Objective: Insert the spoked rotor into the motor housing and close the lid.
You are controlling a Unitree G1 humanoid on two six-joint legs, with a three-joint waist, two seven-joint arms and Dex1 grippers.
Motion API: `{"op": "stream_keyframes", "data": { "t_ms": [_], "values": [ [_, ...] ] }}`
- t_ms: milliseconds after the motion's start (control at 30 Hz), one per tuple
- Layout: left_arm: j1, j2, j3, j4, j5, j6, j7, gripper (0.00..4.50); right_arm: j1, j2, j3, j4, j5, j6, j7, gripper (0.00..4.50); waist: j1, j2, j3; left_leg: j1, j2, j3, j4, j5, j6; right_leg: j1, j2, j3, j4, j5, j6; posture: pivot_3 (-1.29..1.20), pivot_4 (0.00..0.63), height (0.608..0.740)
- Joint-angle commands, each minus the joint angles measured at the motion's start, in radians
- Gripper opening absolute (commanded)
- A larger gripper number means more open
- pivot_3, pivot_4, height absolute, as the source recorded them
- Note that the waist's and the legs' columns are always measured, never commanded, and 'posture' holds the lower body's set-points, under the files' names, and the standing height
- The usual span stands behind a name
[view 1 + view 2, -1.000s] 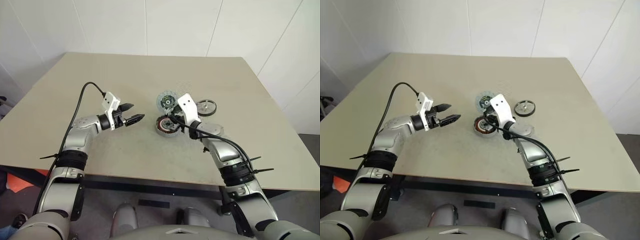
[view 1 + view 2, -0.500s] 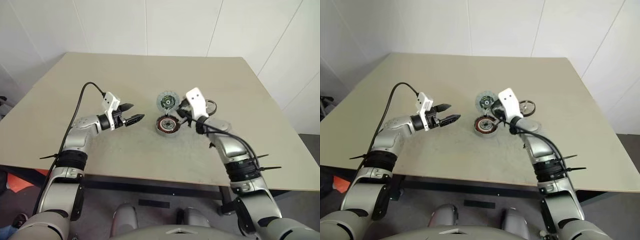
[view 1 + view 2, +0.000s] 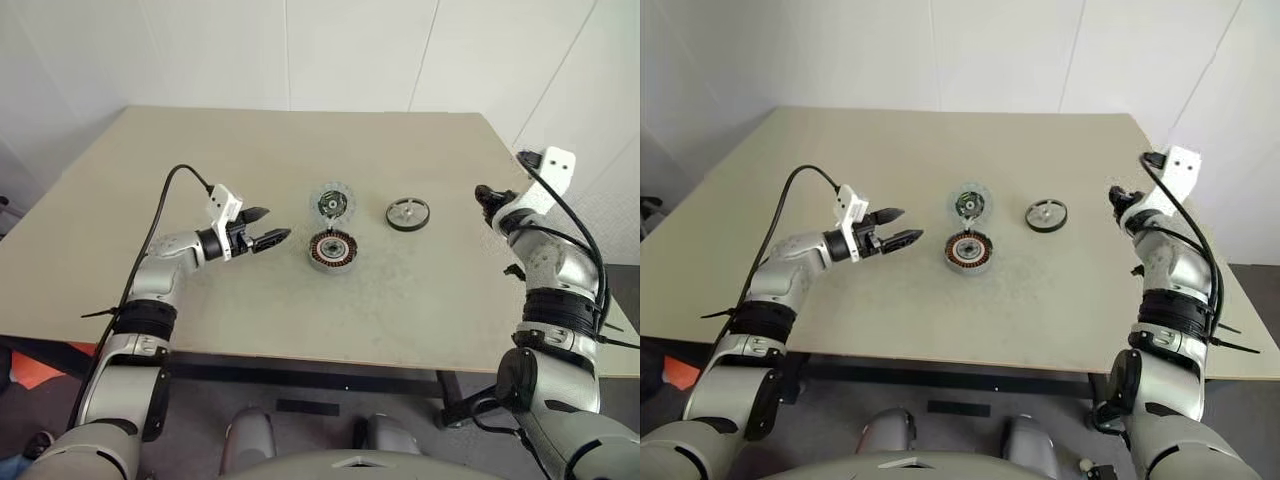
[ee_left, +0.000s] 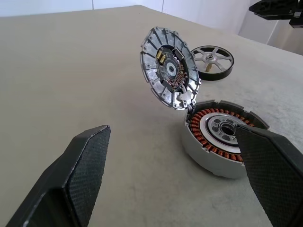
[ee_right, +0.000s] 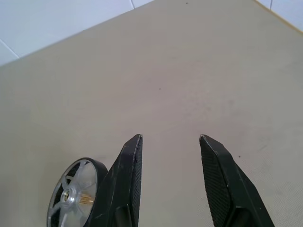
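The motor housing is a pale grey round cup with copper windings around a silvery hub, lying mid-table. Its lid, a pale toothed disc with a dark centre, stands tilted up off the housing's far rim. The spoked rotor, a black ring with silver spokes, lies flat to the housing's right. My left gripper hovers left of the housing, open and pointing at it, touching nothing. Out over the table's right side my right gripper is raised and open, empty, with the rotor off to its left.
The beige table carries just these parts in its middle. White walls stand behind it, and its right edge runs close under my right arm.
My right gripper left the housing, swung right and up past the rotor to the table's right side, and its fingers parted. The left arm stayed put.
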Motion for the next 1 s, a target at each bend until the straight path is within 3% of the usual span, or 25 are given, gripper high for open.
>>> {"op": "stream_keyframes", "data": {
  "t_ms": [33, 333, 1000],
  "values": [
    [-0.04, 0.001, -0.001, 0.001, 0.004, -0.019, -0.007, 4.43, -0.048, 0.045, -0.059, -0.056, 0.143, 0.093, -0.025, 1.92, -0.002, 0.0, 0.0, 0.0, 0.0, 0.0, 0.0, 0.0, 0.0, 0.0, 0.0, 0.0, 0.0, 0.0, 0.0, 0.0, 0.0, 0.74],
    [-0.057, 0.0, -0.006, 0.028, 0.007, -0.03, -0.016, 4.43, -0.008, 0.154, -0.071, -0.103, 0.274, 0.193, -0.101, 1.92, 0.017, 0.001, 0.0, -0.001, 0.0, 0.0, 0.0, 0.0, 0.0, 0.0, -0.001, 0.0, 0.0, 0.0, 0.0, 0.0, 0.0, 0.74],
    [-0.04, 0.011, -0.001, 0.011, 0.006, -0.031, -0.015, 4.43, 0.047, 0.162, -0.012, -0.058, 0.268, 0.146, -0.116, 1.92, 0.017, 0.001, 0.0, -0.002, -0.001, 0.0, 0.0, 0.002, -0.003, 0.0, -0.001, -0.001, -0.001, 0.0, 0.0, 0.0, 0.0, 0.74]
  ]
}}
